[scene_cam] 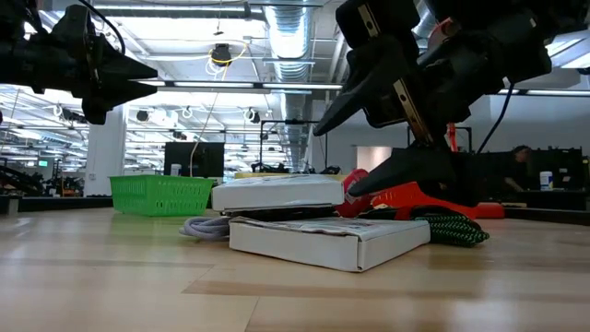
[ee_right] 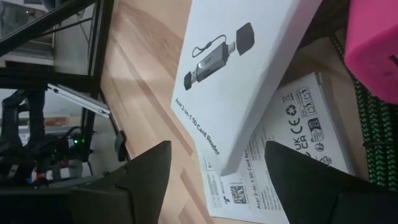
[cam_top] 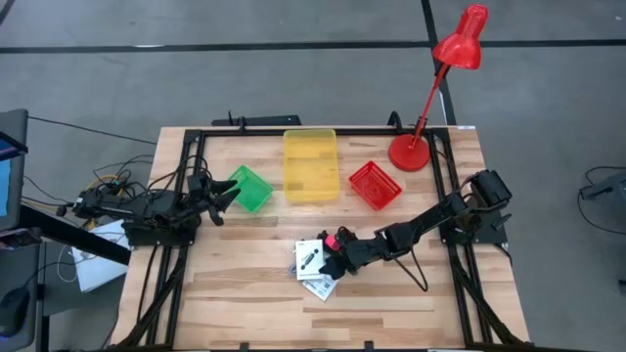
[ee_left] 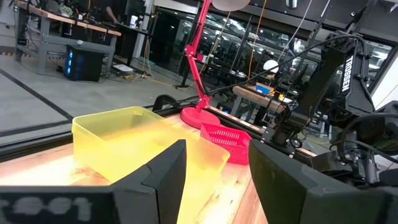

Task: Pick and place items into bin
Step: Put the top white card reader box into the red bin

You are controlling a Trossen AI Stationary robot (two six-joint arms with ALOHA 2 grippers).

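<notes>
Near the wooden table's (cam_top: pixel 245 293) left edge, the left gripper (cam_top: pixel 227 198) waits beside a green mesh basket (cam_top: pixel 251 188), fingers spread and empty. Along the far edge sit a yellow plastic bin (cam_top: pixel 309 164), a red mesh basket (cam_top: pixel 375 185) and a red desk lamp (cam_top: pixel 445 78). Toward the near edge, the right gripper (ee_right: pixel 214 171) hovers over stacked flat white card packets (ee_right: pixel 239 74), fingers parted around nothing, seemingly lined up to grasp the top packet.
</notes>
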